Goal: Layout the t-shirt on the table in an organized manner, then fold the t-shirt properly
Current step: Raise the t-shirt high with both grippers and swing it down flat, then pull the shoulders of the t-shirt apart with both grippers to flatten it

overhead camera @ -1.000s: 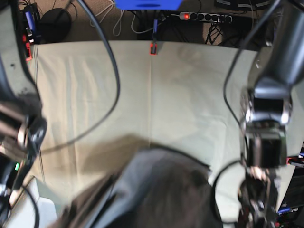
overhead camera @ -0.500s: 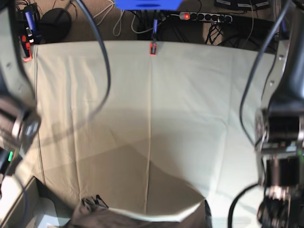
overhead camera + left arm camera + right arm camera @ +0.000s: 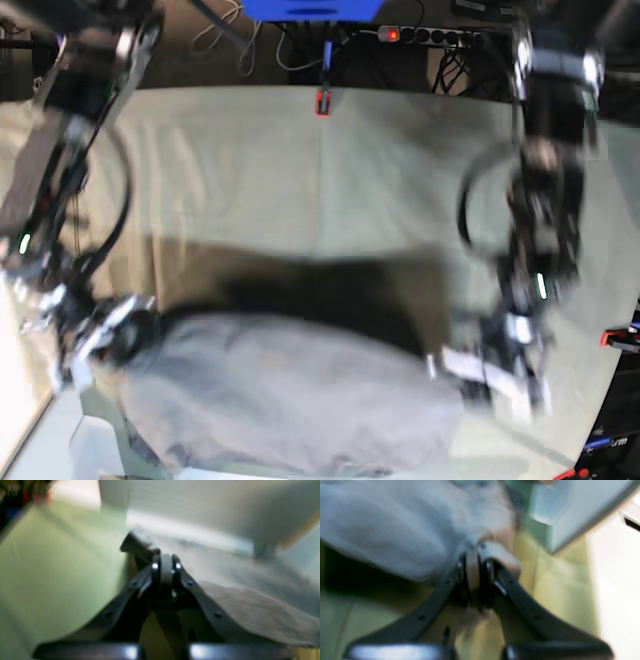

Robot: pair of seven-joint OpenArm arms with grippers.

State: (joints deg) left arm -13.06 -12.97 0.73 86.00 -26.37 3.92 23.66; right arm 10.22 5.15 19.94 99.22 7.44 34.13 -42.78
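Both my grippers, left gripper (image 3: 163, 562) and right gripper (image 3: 475, 555), are clamped on the t-shirt (image 3: 290, 395), stretched over the table (image 3: 400, 180) near edge.

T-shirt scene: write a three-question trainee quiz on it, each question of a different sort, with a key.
1. True or false: the grey t-shirt lies flat on the table.
2. Which grippers are shut on the t-shirt? A) only the left gripper B) only the right gripper C) both
3. Fill in: in the base view, a dark ____ lies on the green cloth just behind the shirt.

Key:
1. False. It is stretched between the two grippers, off the cloth.
2. C. Each wrist view shows jaws shut on grey fabric.
3. Shadow.
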